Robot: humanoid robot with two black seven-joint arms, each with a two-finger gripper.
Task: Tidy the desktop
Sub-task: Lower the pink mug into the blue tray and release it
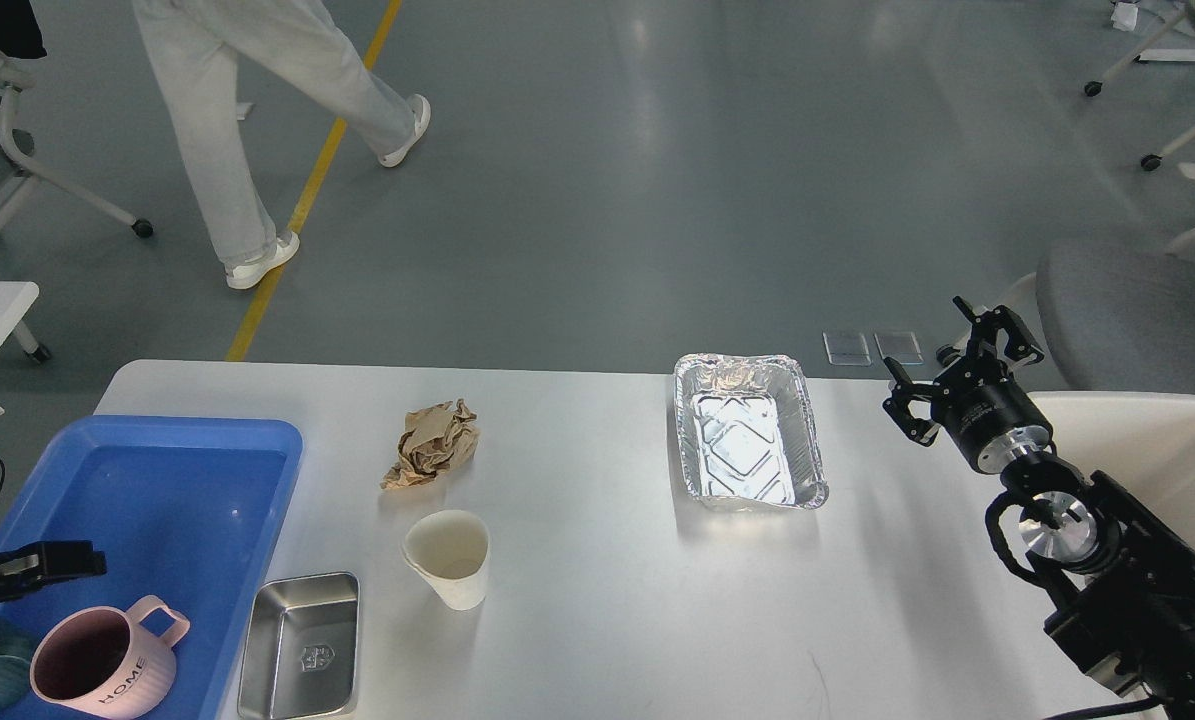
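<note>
Head view: right end effector (pixel 960 371) open, empty; foil tray (pixel 749 431), paper cup (pixel 449 557) on desktop (pixel 597 580)

A large open indoor hall, like a robotics lab or test floor. Beyond the right gripper (pixel 957 372) spreads a smooth grey floor (pixel 657 180) with a glossy sheen and a yellow painted line (pixel 307 200), as in a factory. Wheeled office chairs (pixel 17 150) stand far to the gripper's left. A person (pixel 247 120) in pale trousers walks past. A white bench (pixel 597 560) sits below the gripper.
</note>
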